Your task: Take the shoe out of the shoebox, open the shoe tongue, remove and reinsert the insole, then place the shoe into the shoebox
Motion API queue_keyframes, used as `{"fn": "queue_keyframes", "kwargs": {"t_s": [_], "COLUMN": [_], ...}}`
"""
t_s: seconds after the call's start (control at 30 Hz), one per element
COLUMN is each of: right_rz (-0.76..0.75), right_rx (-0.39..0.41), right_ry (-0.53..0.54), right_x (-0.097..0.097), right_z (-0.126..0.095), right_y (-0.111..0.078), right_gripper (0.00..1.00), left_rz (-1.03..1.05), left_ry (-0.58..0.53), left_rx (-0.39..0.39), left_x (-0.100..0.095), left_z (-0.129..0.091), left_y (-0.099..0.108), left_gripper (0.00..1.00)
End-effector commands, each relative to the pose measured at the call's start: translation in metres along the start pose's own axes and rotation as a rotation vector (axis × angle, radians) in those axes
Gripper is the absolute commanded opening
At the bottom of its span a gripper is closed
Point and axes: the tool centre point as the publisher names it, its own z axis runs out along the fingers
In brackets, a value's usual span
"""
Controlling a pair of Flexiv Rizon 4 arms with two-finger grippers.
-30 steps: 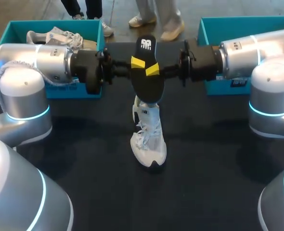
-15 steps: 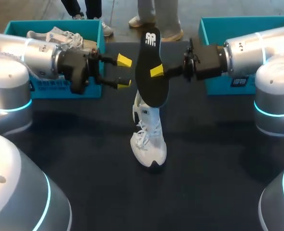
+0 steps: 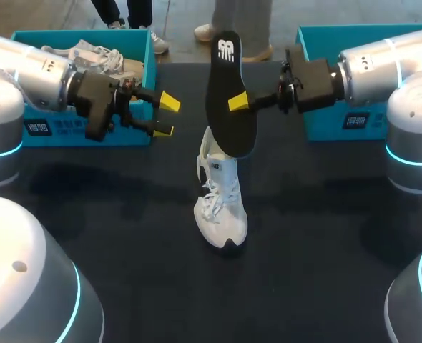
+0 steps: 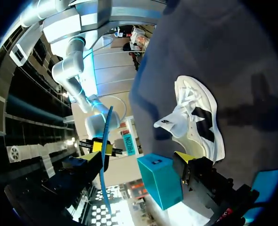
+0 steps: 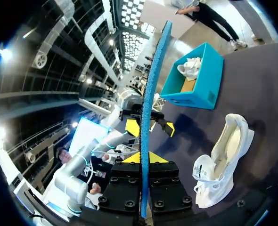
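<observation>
The dark bench is carrying 2 teal shoeboxes at its far edge: the left shoebox is holding a pale shoe, and the right shoebox is sitting behind the right arm. A white sneaker is resting on the bench between them, outside both. The black insole is hanging upright above the sneaker's heel, with the right gripper clamping it. The left gripper is hovering beside the insole, fingers spread and empty.
</observation>
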Motion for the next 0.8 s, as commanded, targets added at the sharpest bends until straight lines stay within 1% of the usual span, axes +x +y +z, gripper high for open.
{"fn": "queue_keyframes", "kwargs": {"t_s": [0.03, 0.73, 0.8], "right_rz": [0.000, 0.000, -0.051], "right_rx": [-0.001, -0.001, -0.008], "right_ry": [0.000, 0.000, -0.004], "right_x": [0.000, 0.000, -0.011], "right_z": [0.002, 0.002, -0.004], "right_y": [0.000, 0.000, 0.009], "right_gripper": [0.00, 0.00, 0.00], "left_rz": [0.001, 0.001, 0.001], "left_ry": [0.005, 0.005, 0.005], "left_rx": [-0.002, -0.002, -0.002], "left_x": [-0.001, -0.001, -0.001], "left_z": [0.000, 0.000, 0.000], "left_y": [-0.002, -0.002, -0.002], "left_gripper": [1.00, 1.00, 1.00]}}
